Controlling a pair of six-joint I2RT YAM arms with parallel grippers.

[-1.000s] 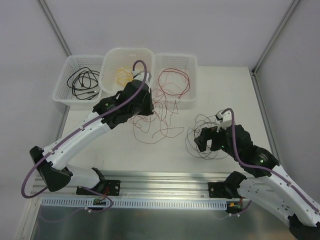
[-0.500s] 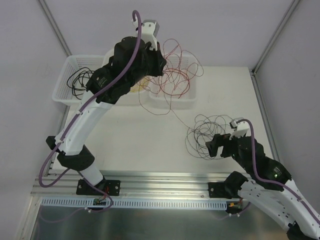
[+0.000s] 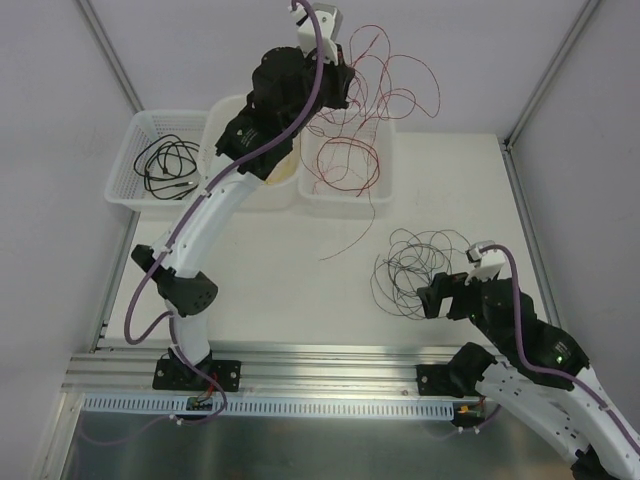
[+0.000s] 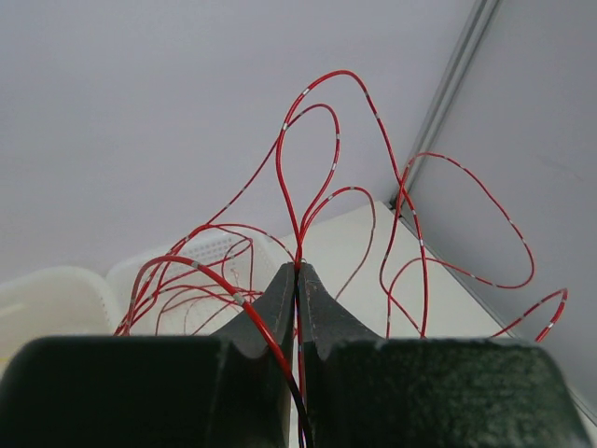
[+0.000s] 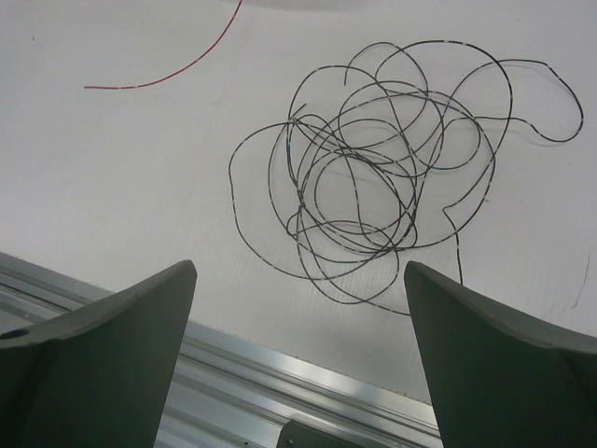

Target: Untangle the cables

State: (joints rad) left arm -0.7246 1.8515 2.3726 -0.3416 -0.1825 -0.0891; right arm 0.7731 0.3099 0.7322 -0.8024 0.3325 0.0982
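Note:
My left gripper [image 3: 338,82] is raised high above the baskets and is shut on the red cable [image 3: 392,82]. In the left wrist view its jaws [image 4: 298,271] pinch the red cable [image 4: 351,73], which fans out in loops. The loops hang down into the right basket [image 3: 345,209], and a tail trails onto the table [image 3: 345,245]. A tangle of black cable [image 3: 415,265] lies on the table at the right. My right gripper [image 3: 441,299] hovers just on its near side, open and holding nothing. Seen from the right wrist, the black cable [image 5: 359,227] lies ahead of the wide-open gripper [image 5: 298,271].
Three white baskets stand in a row at the back. The left basket [image 3: 118,186] holds a black cable [image 3: 165,165]. The middle basket [image 3: 222,115] is mostly hidden by my left arm. An aluminium rail [image 3: 320,356] runs along the near table edge.
My left arm has lifted the red cable from the table to high above the baskets. The right gripper has drawn back toward the near edge, away from the black tangle, staying open.

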